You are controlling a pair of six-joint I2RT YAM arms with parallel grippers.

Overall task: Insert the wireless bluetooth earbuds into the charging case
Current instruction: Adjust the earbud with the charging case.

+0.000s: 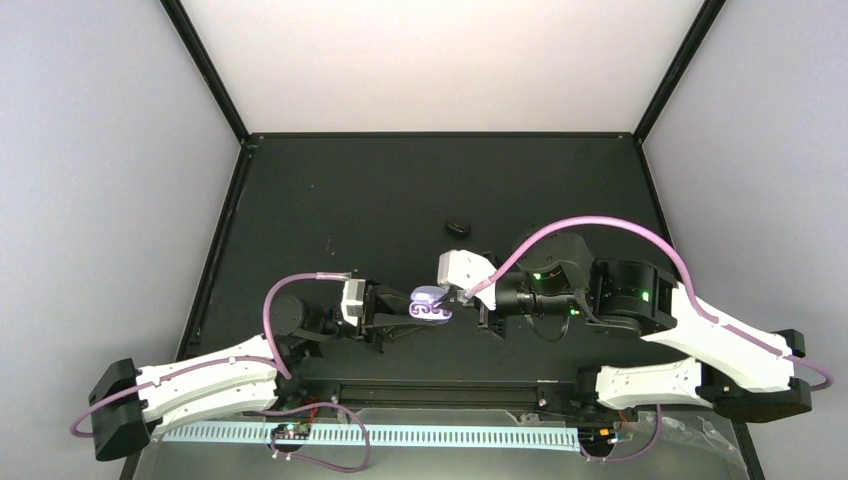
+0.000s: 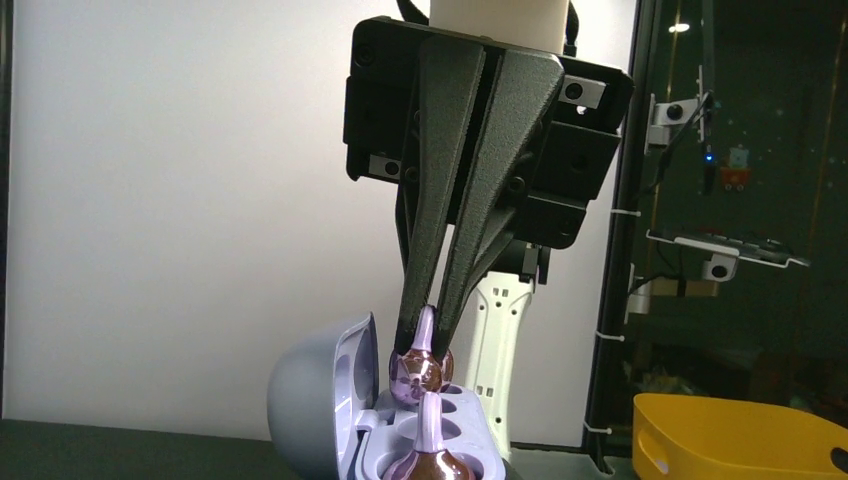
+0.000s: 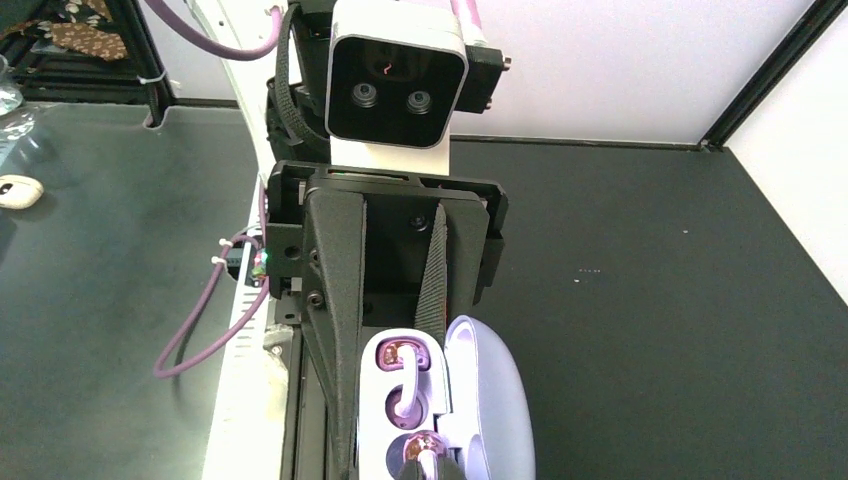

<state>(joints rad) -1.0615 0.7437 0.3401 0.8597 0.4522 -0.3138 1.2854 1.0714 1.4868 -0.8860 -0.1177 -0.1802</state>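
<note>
The lavender charging case [image 1: 432,305] is held just above the table with its lid [image 2: 320,400] open. My left gripper [image 1: 420,312] is shut on the case, with its fingers [image 3: 335,300] on either side of the base. One lilac earbud [image 3: 405,385] lies seated in the case and also shows in the left wrist view [image 2: 432,460]. My right gripper [image 2: 428,335] is shut on the stem of the second earbud [image 2: 420,370]. It holds that earbud upright at the mouth of the empty socket [image 3: 420,450]. I cannot tell whether that earbud touches the socket.
A small black oval object [image 1: 457,226] lies on the black table behind the grippers. A yellow bin [image 2: 730,440] stands off the table beyond the right arm. A white oval object [image 3: 20,190] lies at the far left of the right wrist view.
</note>
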